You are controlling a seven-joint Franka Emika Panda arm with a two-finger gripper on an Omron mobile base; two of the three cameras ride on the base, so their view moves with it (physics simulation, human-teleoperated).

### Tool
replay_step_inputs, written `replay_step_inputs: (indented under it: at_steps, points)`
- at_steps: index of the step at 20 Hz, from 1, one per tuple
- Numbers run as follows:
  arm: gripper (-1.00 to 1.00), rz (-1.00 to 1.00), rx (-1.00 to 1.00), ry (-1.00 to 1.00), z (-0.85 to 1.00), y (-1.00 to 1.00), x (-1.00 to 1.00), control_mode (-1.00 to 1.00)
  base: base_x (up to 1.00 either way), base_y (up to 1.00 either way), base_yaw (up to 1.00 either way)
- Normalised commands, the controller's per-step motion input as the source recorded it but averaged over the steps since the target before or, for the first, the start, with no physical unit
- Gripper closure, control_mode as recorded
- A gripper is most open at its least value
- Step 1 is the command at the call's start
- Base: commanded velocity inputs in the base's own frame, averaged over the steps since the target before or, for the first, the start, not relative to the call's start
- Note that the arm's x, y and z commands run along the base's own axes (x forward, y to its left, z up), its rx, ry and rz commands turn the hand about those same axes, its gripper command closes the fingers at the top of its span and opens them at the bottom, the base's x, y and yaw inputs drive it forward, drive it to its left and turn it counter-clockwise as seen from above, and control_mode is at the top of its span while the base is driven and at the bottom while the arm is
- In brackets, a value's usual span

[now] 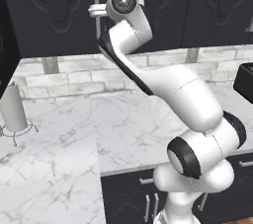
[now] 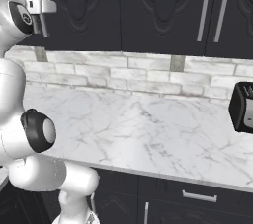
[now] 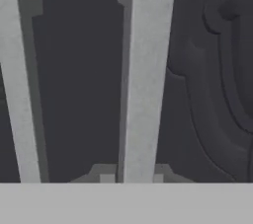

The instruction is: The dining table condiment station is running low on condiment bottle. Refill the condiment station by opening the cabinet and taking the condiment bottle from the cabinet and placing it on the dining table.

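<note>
The gripper [image 3: 132, 178] is clamped on a handle [image 3: 143, 77] of the cabinet [image 1: 54, 11], whose doors are closed, so opening, fetching the unseen bottle and delivering it remain.

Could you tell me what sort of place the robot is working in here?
Most likely a home kitchen: a marble counter backed by a pale brick backsplash, black carved wall cabinets with silver bar handles above, and a toaster on the counter.

A marble counter [image 1: 148, 124] spans mid-frame, with a paper-towel holder [image 1: 14, 109] at left and a toaster [image 2: 243, 107] at right.
</note>
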Motion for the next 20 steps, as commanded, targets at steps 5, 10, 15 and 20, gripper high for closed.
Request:
replay_step_inputs:
  at_steps: [5, 10, 15, 20]
  points:
    - [1.00, 0.06, 0.00, -0.18, -0.10, -0.14, -1.00, -1.00, 0.00, 0.00, 0.00]
    - [1.00, 0.07, 0.04, -0.18, -0.06, -0.39, -1.00, -1.00, 0.00, 0.00, 0.00]
    - [1.00, 0.05, 0.10, -0.13, -0.10, -0.55, -1.00, -1.00, 0.00, 0.00, 0.00]
    - [-1.00, 0.01, 0.06, -0.06, -0.15, -0.32, -0.88, -1.00, 0.00, 0.00, 0.00]
